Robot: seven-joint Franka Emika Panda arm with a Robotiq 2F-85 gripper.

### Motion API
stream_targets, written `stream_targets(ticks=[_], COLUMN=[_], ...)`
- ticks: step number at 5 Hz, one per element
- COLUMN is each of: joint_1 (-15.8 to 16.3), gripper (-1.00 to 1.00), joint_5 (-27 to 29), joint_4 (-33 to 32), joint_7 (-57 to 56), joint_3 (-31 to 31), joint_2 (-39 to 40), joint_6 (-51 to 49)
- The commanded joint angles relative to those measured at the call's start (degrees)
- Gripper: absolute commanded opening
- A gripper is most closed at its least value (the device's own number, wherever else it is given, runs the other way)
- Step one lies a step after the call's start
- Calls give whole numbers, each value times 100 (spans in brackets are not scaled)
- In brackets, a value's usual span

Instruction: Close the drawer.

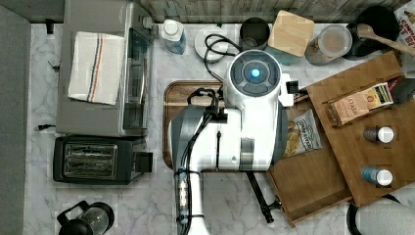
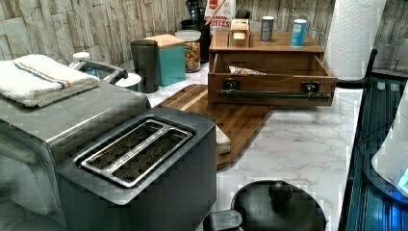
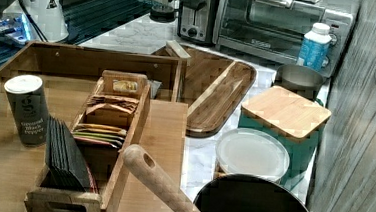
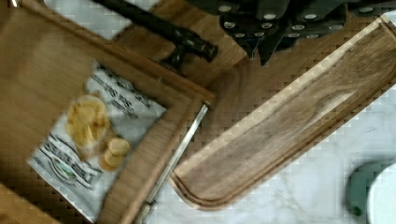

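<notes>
The wooden drawer (image 1: pixel 313 183) stands pulled out from under the shelf top (image 1: pixel 377 142), and a chip bag (image 1: pixel 299 138) lies inside it. Its long black bar handle (image 1: pixel 261 195) faces the top view's left. In the left view the drawer (image 2: pixel 272 79) is open with the handle (image 2: pixel 274 95) across its front. My arm (image 1: pixel 244 117) hangs over the drawer's corner and the tray. In the wrist view my gripper (image 4: pixel 258 55) is shut with nothing in it, above the tray beside the drawer's corner (image 4: pixel 187 95) and near the handle's end (image 4: pixel 187 39).
A dark wooden serving tray (image 1: pixel 173 98) lies against the drawer's front. A toaster oven (image 1: pixel 103 68) and a toaster (image 1: pixel 98 159) stand at the top view's left. Canisters (image 1: pixel 291 34) line the back wall. A tea box (image 1: pixel 359 104) and bottles (image 1: pixel 379 133) stand on the shelf top.
</notes>
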Motion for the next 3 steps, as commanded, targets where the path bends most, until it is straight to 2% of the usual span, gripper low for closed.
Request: stream_targets(ticks=[1,2,3], joint_1=[260,410,296], gripper=[-100,-100,-100], joint_5=[990,781,872], joint_4=[-934,-1440,-1908], joint_7=[-2374,-3235,-4125], joint_3=[252,316,238], joint_2=[-811,-1095,-1311], joint_6=[569,851,855])
